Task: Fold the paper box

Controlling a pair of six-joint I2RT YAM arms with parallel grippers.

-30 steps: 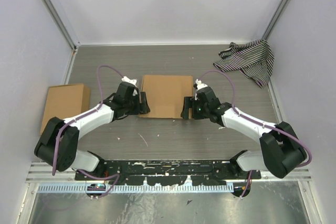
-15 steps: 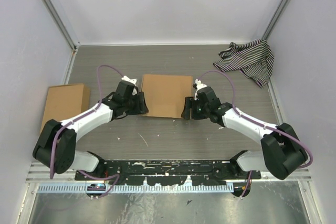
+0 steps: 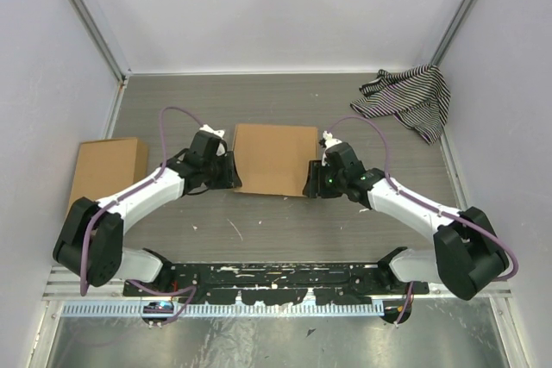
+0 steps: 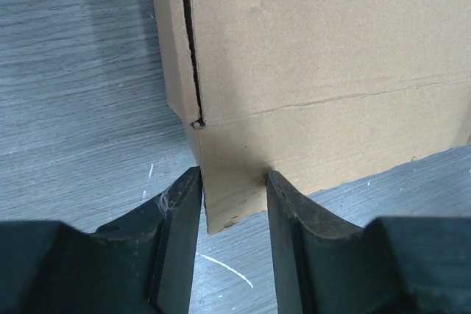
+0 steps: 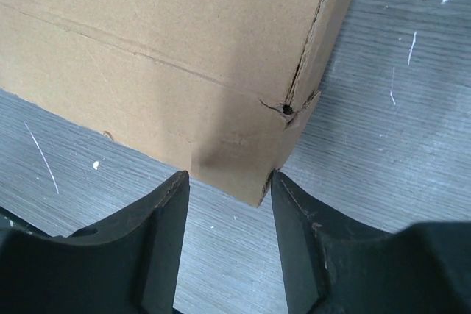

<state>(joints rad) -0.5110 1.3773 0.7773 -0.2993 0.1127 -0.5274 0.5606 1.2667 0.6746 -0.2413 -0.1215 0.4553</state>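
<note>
At the near corners of the paper box (image 3: 274,157): each corner tip lies between a pair of dark fingers. Slipping is the chief hazard, since only a small point of cardboard is offered to each.
Left gripper (image 4: 233,185): jaws partly apart, one on each side of the near-left corner, pads at or just beside its edges; whether they pinch cannot be told.
Right gripper (image 5: 228,178): jaws partly apart astride the near-right corner; grip likewise cannot be told.
Tearing: a slit ends in a small ragged hole just beside each corner; a hard pull or twist there would likely lengthen it.
Skew: unequal pull from the two arms would likely turn the box on the tabletop (image 3: 285,230) rather than raise a panel.
Position: flat, midway between the tabletop's left and right edges, well apart from the oblong cardboard piece (image 3: 105,174) at the left edge and the striped cloth (image 3: 405,99) in the far right corner.
Appearance: plain brown, squarish, shallow; one crease parallel to the near edge; side slits marking narrow flaps; corner tips scuffed.
</note>
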